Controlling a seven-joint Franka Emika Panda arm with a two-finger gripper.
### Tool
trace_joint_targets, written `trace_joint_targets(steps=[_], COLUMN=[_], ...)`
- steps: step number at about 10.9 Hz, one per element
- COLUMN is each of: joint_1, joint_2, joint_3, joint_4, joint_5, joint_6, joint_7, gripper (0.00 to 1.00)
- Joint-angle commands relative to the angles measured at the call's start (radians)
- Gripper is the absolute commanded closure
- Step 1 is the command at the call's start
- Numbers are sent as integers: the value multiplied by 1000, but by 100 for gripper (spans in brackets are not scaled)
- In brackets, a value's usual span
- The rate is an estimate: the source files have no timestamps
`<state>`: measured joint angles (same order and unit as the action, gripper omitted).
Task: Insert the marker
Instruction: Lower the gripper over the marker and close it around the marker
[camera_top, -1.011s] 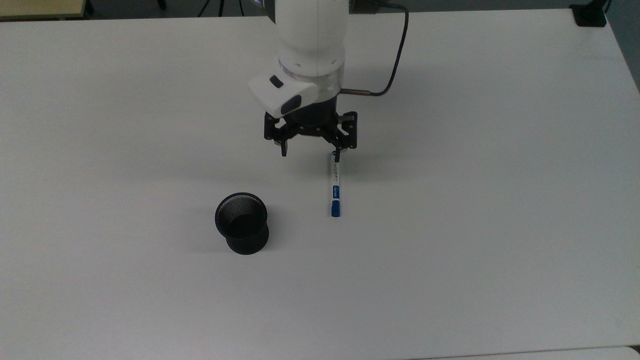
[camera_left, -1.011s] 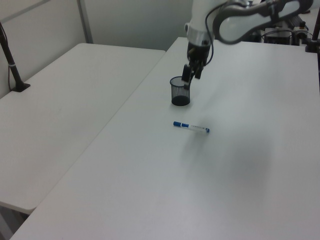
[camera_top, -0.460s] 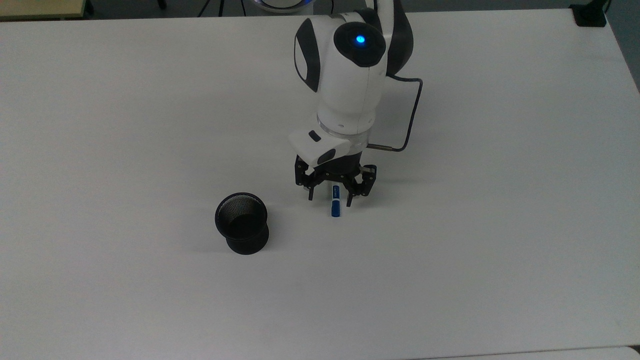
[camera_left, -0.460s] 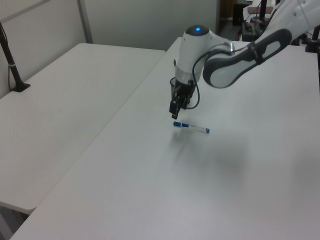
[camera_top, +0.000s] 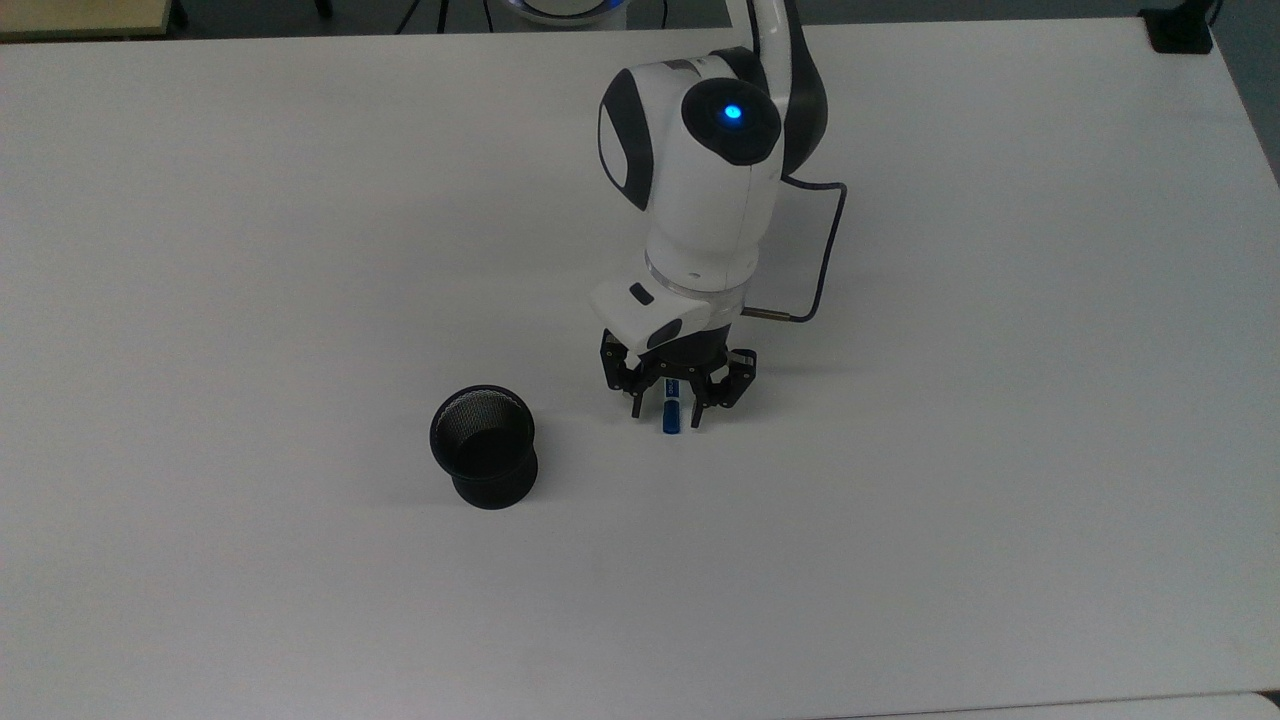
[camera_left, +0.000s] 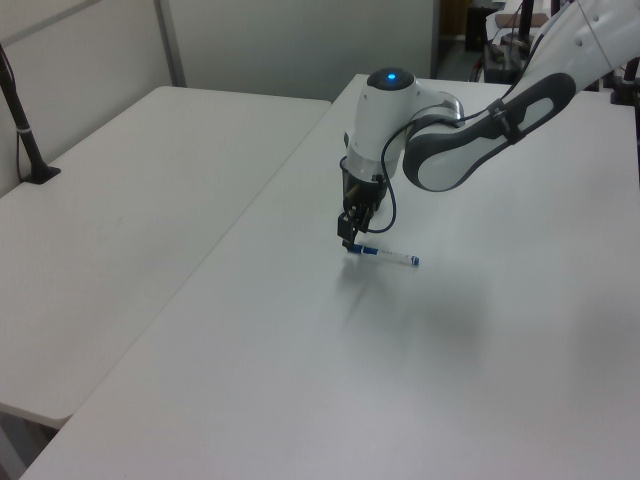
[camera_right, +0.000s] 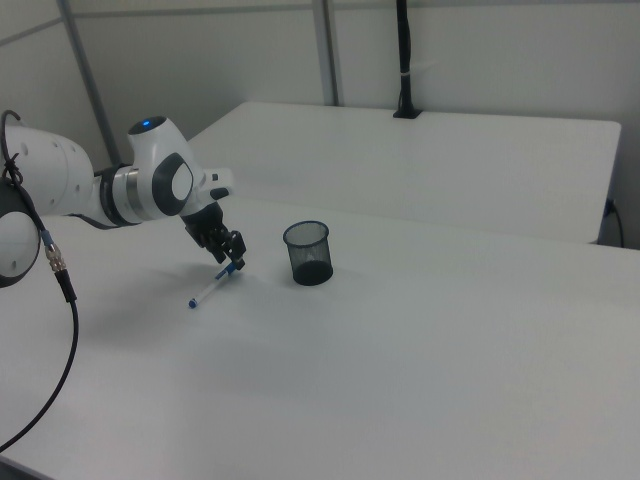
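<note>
In the top view, nearest the camera, a round black wire-mesh cup with a flared rim stood upright on the smooth matte white table. Just beyond, to the top view's right, a slim white-barrelled marker with a blue cap lay flat on the table. The black two-finger gripper straddled its capped end, fingers spread apart on either side. Farther back rose the glossy white arm.
</note>
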<state>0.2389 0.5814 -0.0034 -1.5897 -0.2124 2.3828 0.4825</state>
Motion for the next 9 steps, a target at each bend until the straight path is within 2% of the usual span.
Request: trace_joint_targets(steps=[1,2,3,4,9], joint_1=[17,17,16,14,8], joint_2=[28,32,34,34,32], joint_3=[-10,-10,-10,-10,-10], joint_4=[17,17,19,23,31], joint_5=[-41,-41,-41,-41,-41], joint_6=[10,10,10,10,9], joint_7=[30,30,30,30,25], gripper=[46,62,85,100,100])
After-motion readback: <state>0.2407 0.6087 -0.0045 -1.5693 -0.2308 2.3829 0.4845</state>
